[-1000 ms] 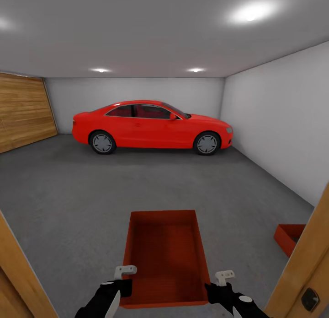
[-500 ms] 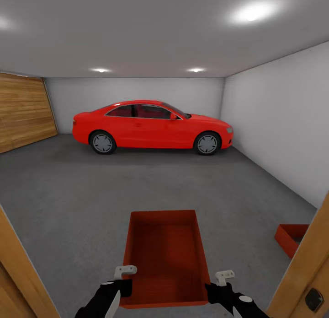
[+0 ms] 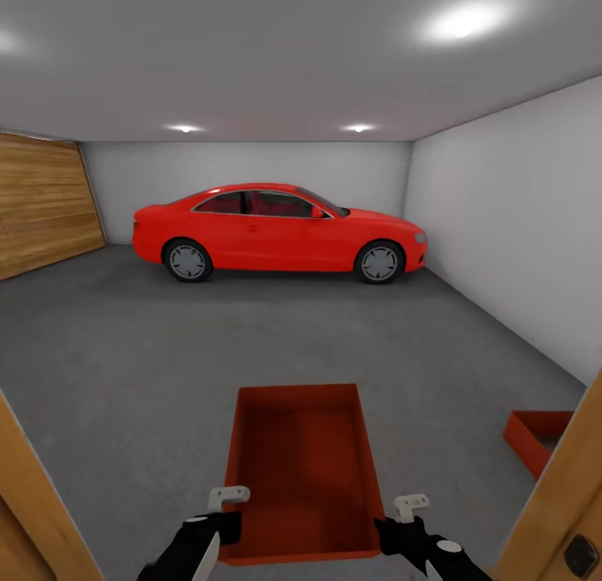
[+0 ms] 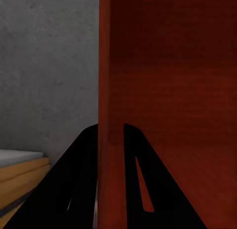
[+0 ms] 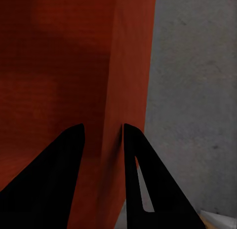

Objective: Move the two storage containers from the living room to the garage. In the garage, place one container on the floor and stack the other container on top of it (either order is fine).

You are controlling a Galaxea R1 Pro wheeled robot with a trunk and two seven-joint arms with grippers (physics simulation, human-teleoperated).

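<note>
- Robot at garage doorway, wooden door frame [image 3: 33,497] at both edges of head view, carrying open orange-red storage container [image 3: 303,468] out front, above grey concrete floor [image 3: 125,355].
- Left gripper [image 3: 219,514] clamped on container's left wall near the corner closest to the robot; left wrist view shows black fingers [image 4: 84,184] either side of the thin wall, nearly closed on it.
- Right gripper [image 3: 401,518] grips right wall the same way; right wrist view shows fingers [image 5: 143,179] straddling the wall edge, one inside, one outside.
- Second storage container [image 3: 535,437] sits on floor at right, near pale wall [image 3: 510,221], partly hidden by door frame.
- Red coupe [image 3: 276,231] parked side-on at far end, well apart from both boxes.
- Wood-panelled door [image 3: 42,201] on left wall; ceiling lights [image 3: 460,21] lit.
</note>
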